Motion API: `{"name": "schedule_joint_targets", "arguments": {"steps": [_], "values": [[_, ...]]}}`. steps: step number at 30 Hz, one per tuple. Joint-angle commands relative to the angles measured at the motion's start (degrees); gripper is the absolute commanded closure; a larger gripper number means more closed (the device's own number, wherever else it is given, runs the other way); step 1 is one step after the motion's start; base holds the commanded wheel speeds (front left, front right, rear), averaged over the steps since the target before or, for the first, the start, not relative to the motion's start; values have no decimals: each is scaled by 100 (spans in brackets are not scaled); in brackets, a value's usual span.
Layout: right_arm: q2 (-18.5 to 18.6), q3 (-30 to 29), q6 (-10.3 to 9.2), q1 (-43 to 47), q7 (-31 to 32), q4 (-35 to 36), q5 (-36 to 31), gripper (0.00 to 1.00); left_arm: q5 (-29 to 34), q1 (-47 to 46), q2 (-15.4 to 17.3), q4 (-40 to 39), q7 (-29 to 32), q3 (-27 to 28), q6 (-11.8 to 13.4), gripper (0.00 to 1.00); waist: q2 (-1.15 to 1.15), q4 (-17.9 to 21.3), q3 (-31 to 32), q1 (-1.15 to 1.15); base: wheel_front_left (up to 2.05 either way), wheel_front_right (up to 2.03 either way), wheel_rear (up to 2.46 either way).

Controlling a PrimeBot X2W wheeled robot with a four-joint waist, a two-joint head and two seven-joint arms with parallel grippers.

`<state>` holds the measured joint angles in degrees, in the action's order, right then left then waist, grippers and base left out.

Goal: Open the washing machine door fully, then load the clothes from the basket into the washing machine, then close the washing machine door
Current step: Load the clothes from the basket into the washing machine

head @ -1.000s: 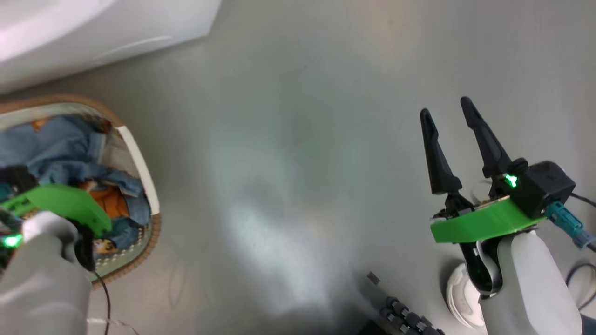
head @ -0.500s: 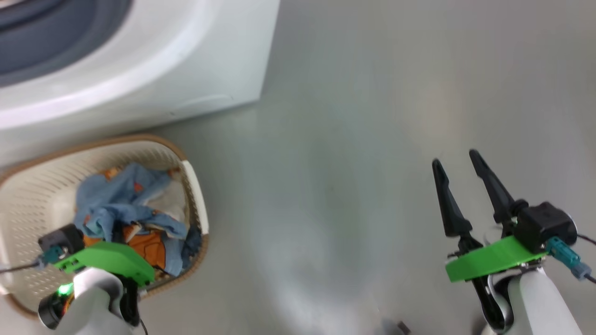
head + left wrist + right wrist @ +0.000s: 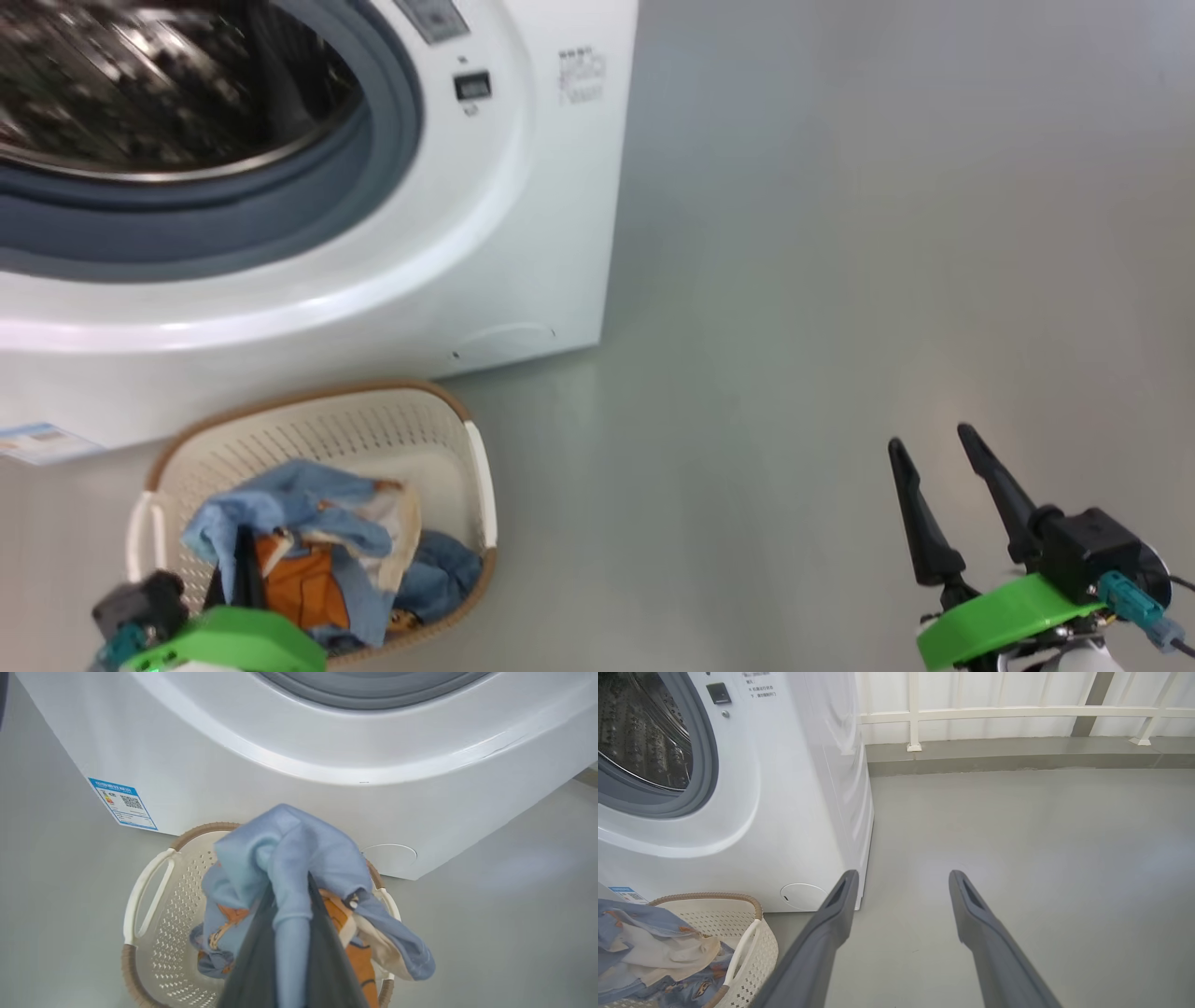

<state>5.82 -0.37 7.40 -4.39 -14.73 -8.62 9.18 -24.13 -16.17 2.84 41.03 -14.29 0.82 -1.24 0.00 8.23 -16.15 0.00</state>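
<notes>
Left gripper (image 3: 290, 884) pinching clothes (image 3: 299, 844) over basket (image 3: 140, 896), right gripper (image 3: 930, 437) spread at lower right, blue QR-code label (image 3: 124, 803) on washing machine (image 3: 233, 779) at left, print illegible

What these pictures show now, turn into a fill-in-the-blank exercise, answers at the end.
The left fingers are shut on the ____.
The right fingers stand ____ and hold nothing.
The basket sits on the floor before the ____.
Missing words: clothes; open; washer.
</notes>
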Motion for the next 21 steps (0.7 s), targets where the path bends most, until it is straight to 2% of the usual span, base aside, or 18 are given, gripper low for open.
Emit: {"name": "schedule_joint_targets", "arguments": {"steps": [1,11,21], "values": [[99,133,9,114,-27,103,-21,0,98,218,61,-325,-70,187,74,100,0,-259,571,0,0,0,0],[180,105,9,454,-27,80,-27,0,220,1293,7,-1746,-71,3,315,100,0,-337,1136,0,0,0,0],[202,-1,9,788,-27,65,-12,0,179,1939,5,-2552,-71,-254,623,100,0,-485,1602,0,0,0,0]]}}
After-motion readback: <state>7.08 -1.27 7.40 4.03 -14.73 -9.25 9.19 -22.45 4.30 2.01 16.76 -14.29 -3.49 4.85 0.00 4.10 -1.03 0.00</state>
